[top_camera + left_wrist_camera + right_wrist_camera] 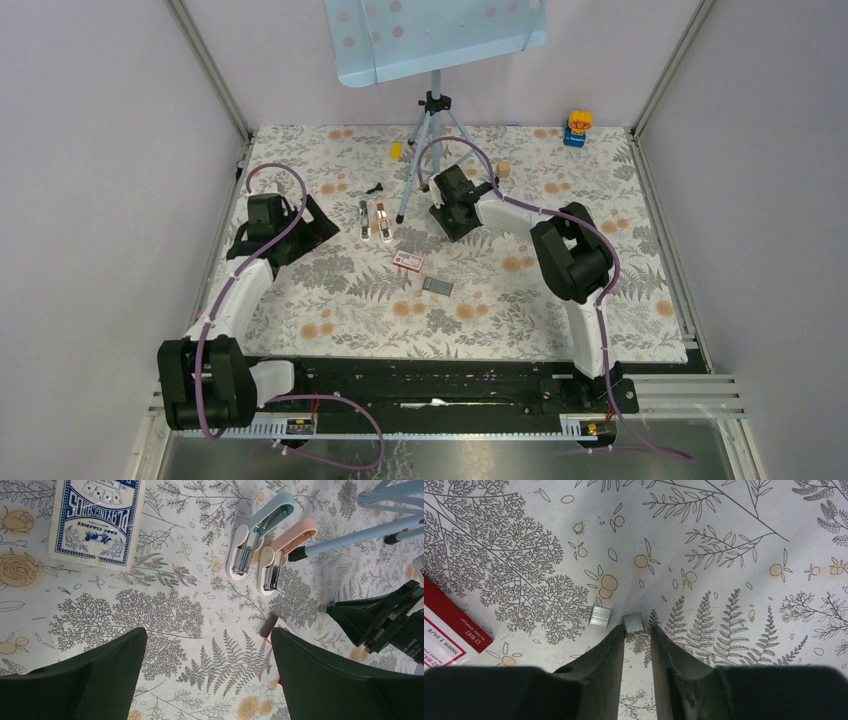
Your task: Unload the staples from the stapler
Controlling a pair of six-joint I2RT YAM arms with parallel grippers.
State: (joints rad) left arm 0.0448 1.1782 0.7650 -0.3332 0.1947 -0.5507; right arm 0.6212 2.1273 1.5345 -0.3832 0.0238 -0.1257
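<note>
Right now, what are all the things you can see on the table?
Staplers: two, teal stapler and pink stapler, both flipped open, side by side mid-table.
Staple strips: two, silver, loose on the cloth at the right arm's tips.
Staple box: one, red and white, centre.
Flat grey piece: one, just nearer than the box.
Playing-card box: one, blue and white, under the left wrist.
Tripod: one, light blue, holding a board, at the back.
Toy: one, blue and yellow, far right corner.
Small bits: yellow bit, tan bit, black bit, far side.
Arms: two, black and white, left arm, right arm; left jaws wide open, right jaws slightly apart, both holding nothing.
</note>
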